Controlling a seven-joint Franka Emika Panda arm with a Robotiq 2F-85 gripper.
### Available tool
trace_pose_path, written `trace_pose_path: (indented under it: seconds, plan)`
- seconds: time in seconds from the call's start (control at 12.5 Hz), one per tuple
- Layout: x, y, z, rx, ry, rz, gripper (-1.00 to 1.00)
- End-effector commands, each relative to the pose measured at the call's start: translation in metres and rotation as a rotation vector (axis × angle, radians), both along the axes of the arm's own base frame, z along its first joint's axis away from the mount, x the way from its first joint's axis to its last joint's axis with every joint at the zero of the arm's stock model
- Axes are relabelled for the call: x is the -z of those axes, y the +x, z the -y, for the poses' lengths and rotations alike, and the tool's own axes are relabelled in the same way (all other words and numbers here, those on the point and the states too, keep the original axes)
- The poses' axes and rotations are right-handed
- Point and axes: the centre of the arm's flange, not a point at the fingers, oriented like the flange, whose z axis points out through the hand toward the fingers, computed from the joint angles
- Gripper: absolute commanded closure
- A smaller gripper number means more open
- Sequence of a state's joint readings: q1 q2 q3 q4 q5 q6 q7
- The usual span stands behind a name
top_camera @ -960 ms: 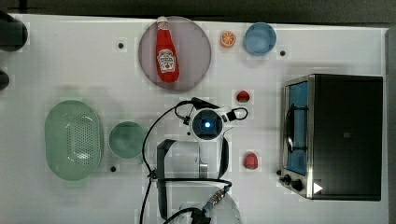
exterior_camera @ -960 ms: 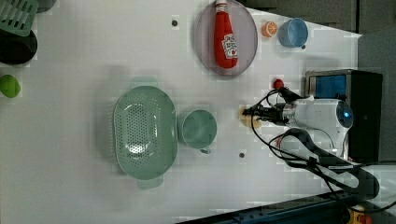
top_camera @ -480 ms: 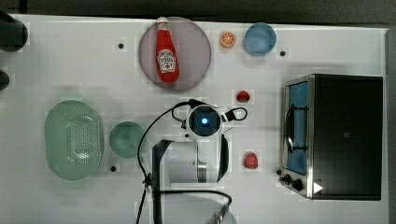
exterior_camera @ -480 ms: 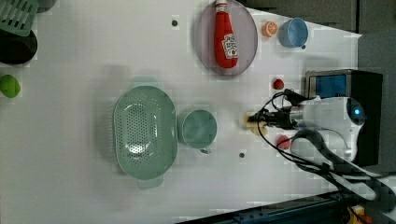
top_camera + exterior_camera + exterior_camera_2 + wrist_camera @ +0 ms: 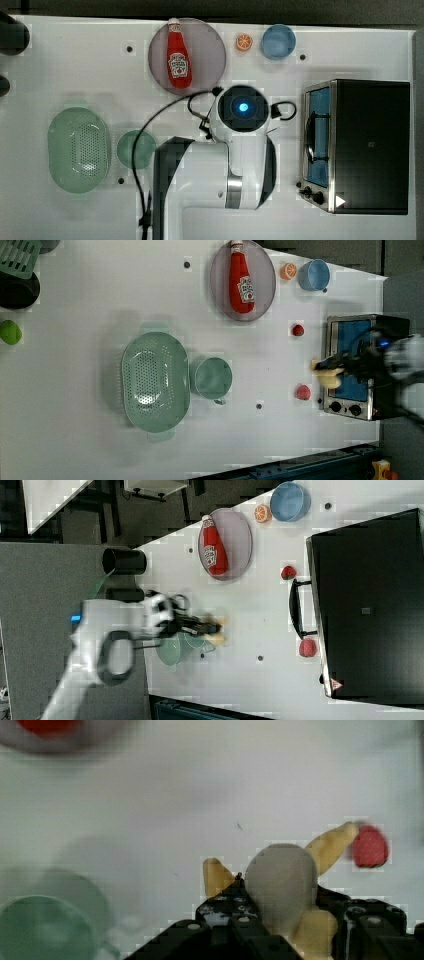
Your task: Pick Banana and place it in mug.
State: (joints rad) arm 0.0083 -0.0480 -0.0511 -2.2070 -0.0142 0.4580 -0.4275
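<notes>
Clamped between the black fingers of the white robot arm's gripper [image 5: 280, 920]: a pale yellow curved banana [image 5: 330, 847], both ends sticking out past a rounded grey pad in the wrist view. Raised clear of the white tabletop [image 5: 90, 440], with the fruit at centre right of the left view [image 5: 327, 375], in front of the steel toaster oven with the blue-tinted door [image 5: 352, 365]. Seen in the right view at centre frame [image 5: 217, 630], at the tip of the blurred black gripper [image 5: 212, 628].

Standing empty at centre of the left view: the small round teal-green mug [image 5: 212, 378], touching or just beside the larger pale-green perforated colander [image 5: 155, 381] on its left. Well apart from the held banana.

At upper centre of the top view: a red ketchup bottle [image 5: 178, 55] lying on a round grey plate [image 5: 210, 50]. To the right of it, an orange slice [image 5: 244, 41] and a round blue bowl [image 5: 278, 41]. On the tabletop in the left view, two small red fruits [image 5: 298, 330] [image 5: 302, 392], one near the oven's upper corner, one near its knobs.
</notes>
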Motion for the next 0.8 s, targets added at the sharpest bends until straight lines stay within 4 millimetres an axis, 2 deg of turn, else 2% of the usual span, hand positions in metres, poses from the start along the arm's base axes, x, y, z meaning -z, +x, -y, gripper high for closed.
trace_pose_path:
  seconds: [0.08, 0.24, 0.48, 0.64, 0.8]
  plan:
    - [-0.055, 0.007, -0.025, -0.018, 0.008, 0.028, 0.28]
    - [-0.064, 0.003, -0.059, 0.002, 0.044, 0.011, 0.28]
    - [-0.061, -0.005, -0.126, 0.093, 0.065, -0.005, 0.28]
    - [-0.052, -0.014, -0.171, 0.175, 0.035, -0.014, 0.28]
    - [-0.034, -0.023, -0.207, 0.239, 0.021, -0.002, 0.28]
